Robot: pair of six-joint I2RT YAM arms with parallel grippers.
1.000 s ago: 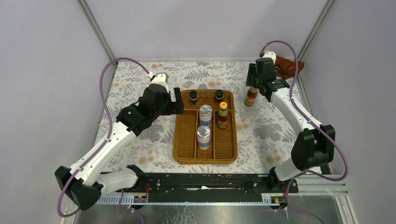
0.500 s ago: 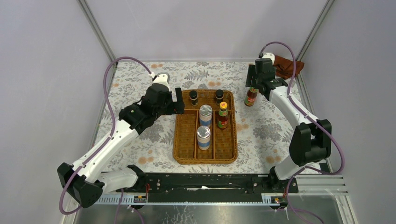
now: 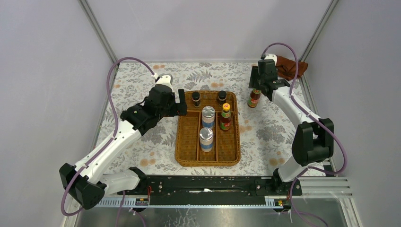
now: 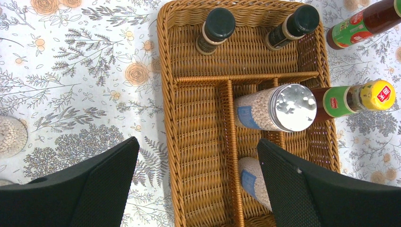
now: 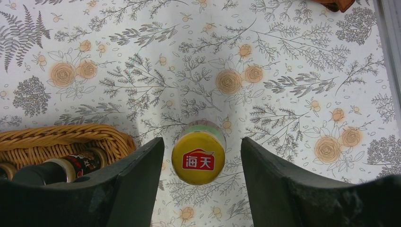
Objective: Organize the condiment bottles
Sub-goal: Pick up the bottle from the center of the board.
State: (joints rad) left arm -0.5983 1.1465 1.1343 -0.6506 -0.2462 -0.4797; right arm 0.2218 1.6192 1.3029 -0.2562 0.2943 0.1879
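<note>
One red sauce bottle (image 5: 198, 158) stands upright on the bench (image 5: 283, 56) near its far right corner, just outside the tray (image 5: 61, 135), between the wide-apart jaws of the right gripper (image 5: 201, 142), so closing off-centre could tip it.

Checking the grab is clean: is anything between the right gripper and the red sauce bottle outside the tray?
Nothing visible. The right gripper hangs open above the red sauce bottle, one finger each side of it, only tablecloth showing in the gaps. The wicker tray sits apart, to one side.
</note>
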